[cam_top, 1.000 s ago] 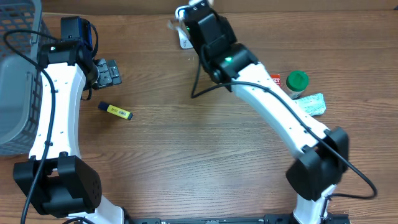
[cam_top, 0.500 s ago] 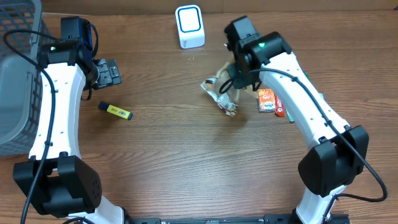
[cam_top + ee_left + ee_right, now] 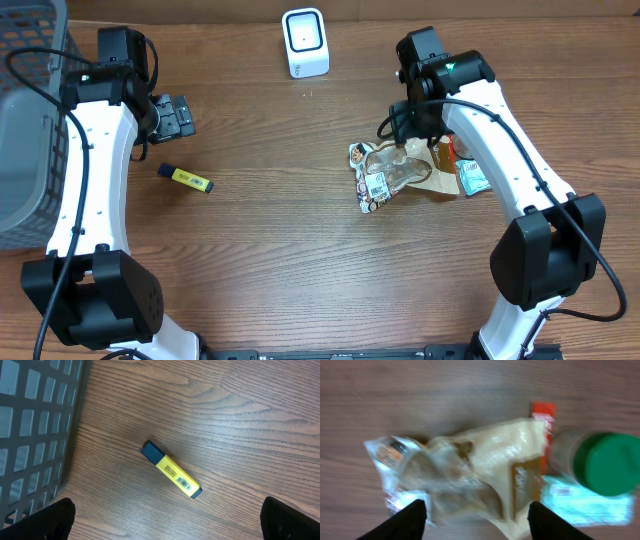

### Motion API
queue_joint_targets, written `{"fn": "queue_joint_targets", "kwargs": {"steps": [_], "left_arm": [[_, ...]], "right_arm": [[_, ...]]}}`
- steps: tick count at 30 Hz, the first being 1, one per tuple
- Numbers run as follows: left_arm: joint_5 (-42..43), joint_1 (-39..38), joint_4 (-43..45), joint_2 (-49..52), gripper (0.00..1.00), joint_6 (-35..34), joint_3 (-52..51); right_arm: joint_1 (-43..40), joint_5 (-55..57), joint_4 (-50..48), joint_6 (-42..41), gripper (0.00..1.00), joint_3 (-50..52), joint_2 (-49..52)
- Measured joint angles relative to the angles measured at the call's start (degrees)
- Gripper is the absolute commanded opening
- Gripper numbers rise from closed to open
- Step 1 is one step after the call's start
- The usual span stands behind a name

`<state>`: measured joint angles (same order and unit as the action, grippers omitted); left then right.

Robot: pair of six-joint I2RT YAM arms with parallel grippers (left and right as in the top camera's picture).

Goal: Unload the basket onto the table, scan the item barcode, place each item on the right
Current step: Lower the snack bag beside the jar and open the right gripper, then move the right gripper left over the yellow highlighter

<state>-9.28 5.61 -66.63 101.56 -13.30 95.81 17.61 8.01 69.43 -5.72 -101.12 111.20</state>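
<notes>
A clear crinkly plastic snack bag [image 3: 388, 176] with a white barcode sticker lies flat on the brown wooden table [image 3: 300, 260]. It is on the right side, well apart from the small white scanner box [image 3: 305, 42] at the back edge. The right gripper [image 3: 477, 515] hangs just above the bag. Its two black fingers [image 3: 412, 520] are spread apart, one on each side of the bag, and they hold nothing. The wrist picture is blurry. Just beside the bag are a jar with a green lid [image 3: 607, 462], a thin orange-red packet [image 3: 542, 412] and a pale blue-green packet [image 3: 580, 505].

On the left, the left gripper [image 3: 167, 522] is wide open and empty. Below it lies a yellow marker pen with a dark blue cap [image 3: 172, 476], near a grey plastic basket [image 3: 35, 435].
</notes>
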Motion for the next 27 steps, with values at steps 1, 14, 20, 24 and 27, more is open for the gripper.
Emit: {"fn": "queue_joint_targets", "kwargs": {"steps": [1,14,20,24,27], "left_arm": [[0.00,0.00,0.02,0.00,1.00,0.00,0.00],[0.02,0.00,0.02,0.00,1.00,0.00,0.00],[0.00,0.00,0.02,0.00,1.00,0.00,0.00],[0.00,0.00,0.02,0.00,1.00,0.00,0.00],[0.02,0.00,0.02,0.00,1.00,0.00,0.00]], "right_arm": [[0.04,-2.45,-1.62,-1.18,0.61,0.00,0.00],[11.93,-21.97,-21.84,-4.79,0.62,4.96,0.00],[19.82,-23.04,-36.26,-4.85,0.62,10.95,0.00],[24.33,-21.86,-46.53,-5.11,0.67,15.50,0.24],[27.87,-19.47,-53.31,-4.50,0.70,17.64,1.53]]}}
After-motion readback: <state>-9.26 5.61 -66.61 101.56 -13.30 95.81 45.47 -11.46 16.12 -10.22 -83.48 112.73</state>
